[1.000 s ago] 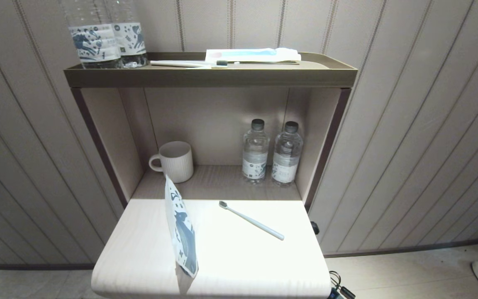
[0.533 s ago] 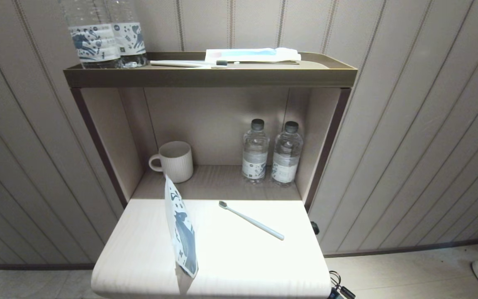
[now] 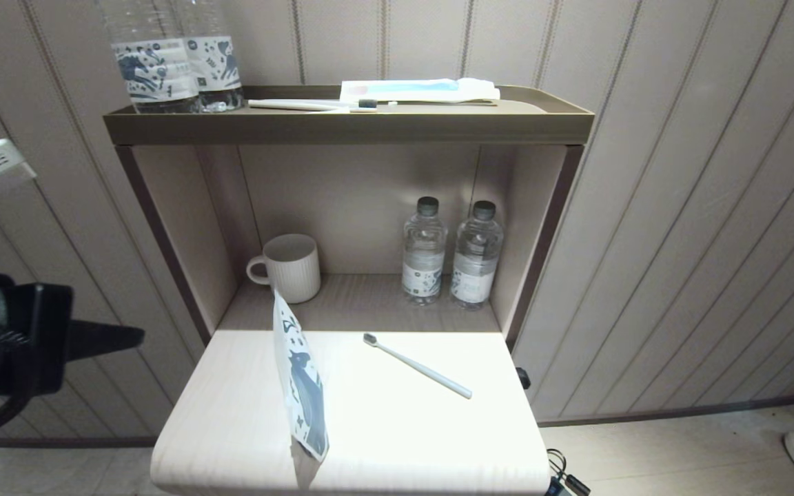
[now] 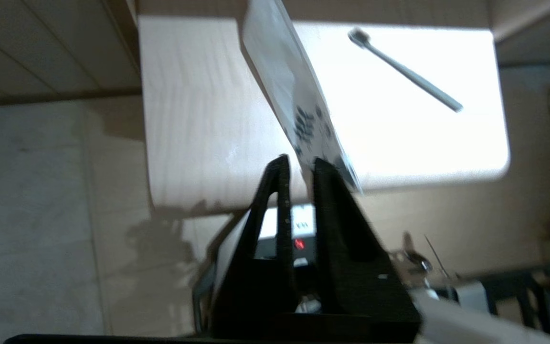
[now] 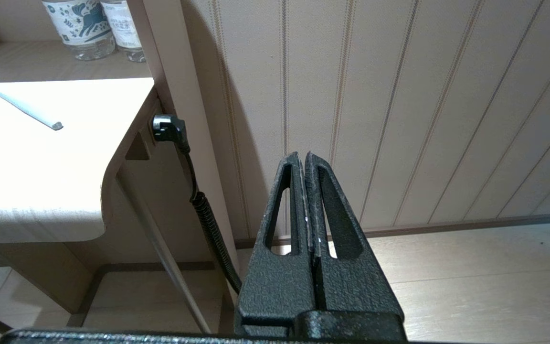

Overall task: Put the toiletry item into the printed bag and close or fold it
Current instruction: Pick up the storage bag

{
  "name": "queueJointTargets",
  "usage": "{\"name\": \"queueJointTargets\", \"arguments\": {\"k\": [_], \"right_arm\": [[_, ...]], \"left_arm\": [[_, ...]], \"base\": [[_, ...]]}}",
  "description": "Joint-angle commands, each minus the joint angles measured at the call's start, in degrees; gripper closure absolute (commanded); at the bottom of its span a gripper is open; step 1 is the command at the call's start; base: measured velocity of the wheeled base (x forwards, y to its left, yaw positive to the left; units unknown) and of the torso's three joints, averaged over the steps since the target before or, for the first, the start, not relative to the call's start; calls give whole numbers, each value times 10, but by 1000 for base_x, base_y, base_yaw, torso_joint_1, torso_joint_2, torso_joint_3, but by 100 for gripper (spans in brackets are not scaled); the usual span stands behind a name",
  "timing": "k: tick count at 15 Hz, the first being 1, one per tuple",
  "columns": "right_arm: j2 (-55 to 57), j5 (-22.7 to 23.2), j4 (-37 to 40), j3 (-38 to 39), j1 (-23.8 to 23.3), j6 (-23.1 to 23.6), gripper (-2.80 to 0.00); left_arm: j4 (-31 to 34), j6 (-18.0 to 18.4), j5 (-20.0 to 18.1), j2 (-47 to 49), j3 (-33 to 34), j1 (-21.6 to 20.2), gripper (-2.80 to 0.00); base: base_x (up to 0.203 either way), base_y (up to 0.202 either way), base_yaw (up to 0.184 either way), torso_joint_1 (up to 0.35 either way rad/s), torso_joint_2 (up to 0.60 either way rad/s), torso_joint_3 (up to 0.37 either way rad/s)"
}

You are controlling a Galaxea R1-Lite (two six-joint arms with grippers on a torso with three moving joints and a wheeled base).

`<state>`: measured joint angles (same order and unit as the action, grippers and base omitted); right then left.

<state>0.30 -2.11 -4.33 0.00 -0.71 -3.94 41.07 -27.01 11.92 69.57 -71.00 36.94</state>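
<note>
Pale wood-grain pull-out tabletop [image 3: 245, 406] is sitting in front of a beige open shelf unit against striped wall panelling. On it the printed bag [image 3: 300, 382] is standing upright on its edge, left of centre, reaching to the near edge; it is flat, white and translucent, showing a dark blue horse and small motifs. Right of it and apart, the toothbrush [image 3: 416, 366] is lying flat, running diagonally, its small dark grey bristle head pointing far-left and its slim pale grey-white handle pointing near-right.

Left gripper [image 4: 298, 165] is hovering off the left side of the tabletop, well left of the bag; its fingers are showing a narrow gap, and they are not touching the bag. In the head view the left arm [image 3: 11, 337] is showing at the left edge, off the table. Right gripper [image 5: 305, 160] is hanging low to the right of the unit over the floor, fingers pressed together, gripping nothing.

Inside the shelf a ribbed mug [image 3: 290, 267] is sitting far-left and two water bottles [image 3: 451, 251] far-right.
</note>
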Motion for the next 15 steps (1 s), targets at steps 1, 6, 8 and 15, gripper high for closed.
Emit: {"name": "queueJointTargets", "arguments": {"k": [1, 6, 8, 15], "right_arm": [[0, 0, -1, 0, 0, 0, 0], [0, 0, -1, 0, 0, 0, 0], [0, 0, -1, 0, 0, 0, 0], [0, 0, -1, 0, 0, 0, 0]], "left_arm": [[-33, -4, 47, 65, 4, 15, -280], [-97, -81, 82, 211, -37, 15, -280], [-89, -150, 50, 241, -52, 17, -280], [-25, -309, -83, 295, -37, 36, -280]], "base": [[0, 0, 0, 0, 0, 0], [0, 0, 0, 0, 0, 0], [0, 0, 0, 0, 0, 0], [0, 0, 0, 0, 0, 0]]}}
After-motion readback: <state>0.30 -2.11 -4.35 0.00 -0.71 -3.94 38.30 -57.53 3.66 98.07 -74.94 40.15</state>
